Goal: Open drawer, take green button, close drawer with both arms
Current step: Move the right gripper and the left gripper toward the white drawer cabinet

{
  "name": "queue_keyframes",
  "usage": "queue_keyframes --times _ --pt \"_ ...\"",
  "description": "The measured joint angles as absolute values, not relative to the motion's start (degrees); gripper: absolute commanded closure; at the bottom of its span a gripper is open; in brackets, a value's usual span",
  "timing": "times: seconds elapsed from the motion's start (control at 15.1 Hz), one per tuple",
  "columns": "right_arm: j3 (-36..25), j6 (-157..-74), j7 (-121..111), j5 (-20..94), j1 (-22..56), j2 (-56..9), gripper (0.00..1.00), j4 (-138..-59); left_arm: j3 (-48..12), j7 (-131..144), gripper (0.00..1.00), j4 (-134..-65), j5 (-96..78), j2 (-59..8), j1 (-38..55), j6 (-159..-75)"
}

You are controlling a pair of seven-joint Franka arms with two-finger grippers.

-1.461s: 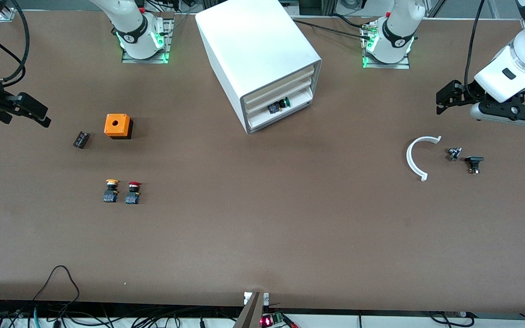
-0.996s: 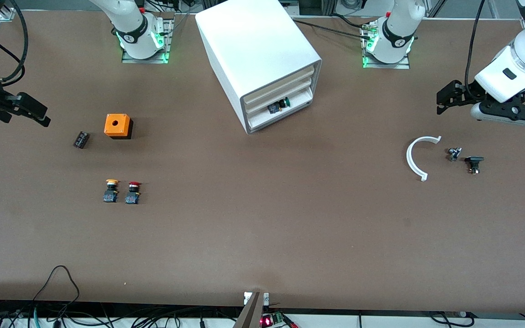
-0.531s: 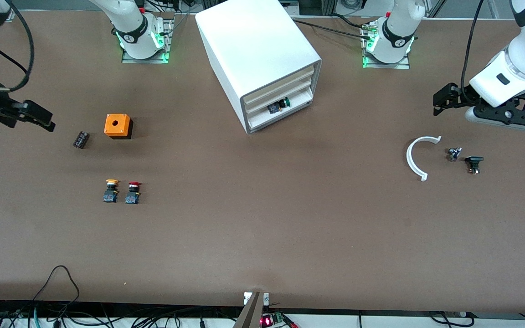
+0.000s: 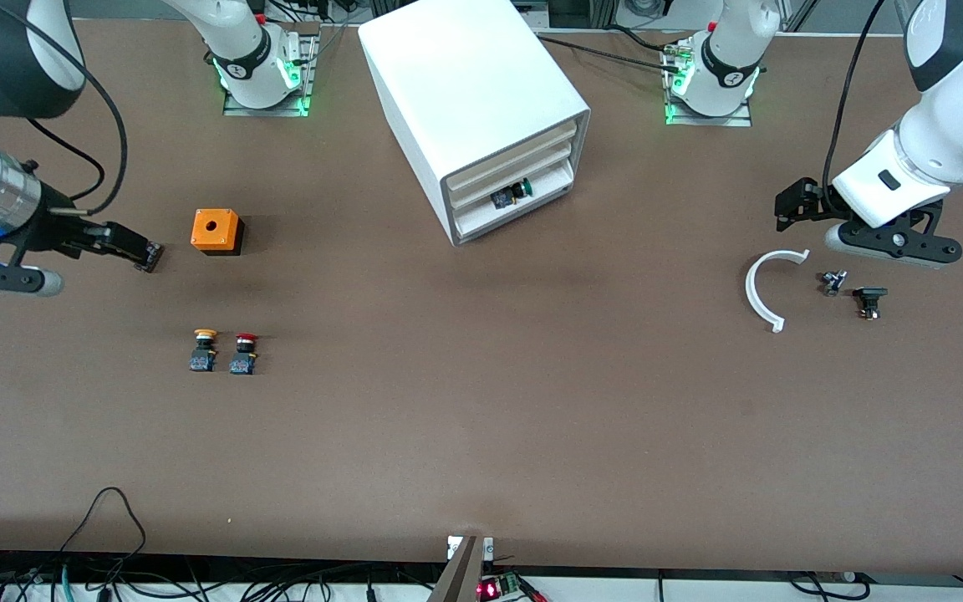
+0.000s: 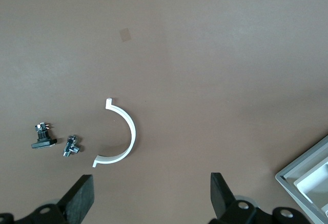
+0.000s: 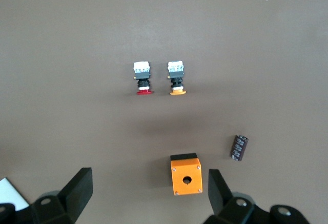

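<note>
A: Progress?
B: Barely begun. The drawer (image 4: 515,201) sits in the cabinet (image 4: 469,109) near the counter's (image 4: 481,435) robot-side edge, apparently not pulled out; the green button (image 4: 512,193) shows inside, untaken.

A: Grippers?
B: My left gripper (image 5: 148,201) hangs wide open and empty over the white arc (image 4: 764,288), toward the left arm's end. My right gripper (image 6: 146,193) is wide open and empty over the orange box (image 4: 216,231), toward the right arm's end.

A: Button's heading?
B: On its side, long axis slanting, green cap toward the left arm's end.
</note>
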State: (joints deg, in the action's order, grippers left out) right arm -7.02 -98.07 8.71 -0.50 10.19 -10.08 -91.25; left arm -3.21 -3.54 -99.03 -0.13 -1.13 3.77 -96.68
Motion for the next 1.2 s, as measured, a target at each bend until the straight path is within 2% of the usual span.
queue_keyframes --times 0.86,1.2 --pt "-6.7 -106.6 9.9 2.4 13.3 -20.5 0.00 -90.6 -3.2 -3.7 0.00 -98.9 -0.9 -1.1 3.8 -96.6" --pt "-6.4 -108.1 18.2 2.4 17.0 -24.5 0.00 -86.3 -3.4 -4.2 0.00 -99.0 -13.2 -2.0 4.9 -94.2"
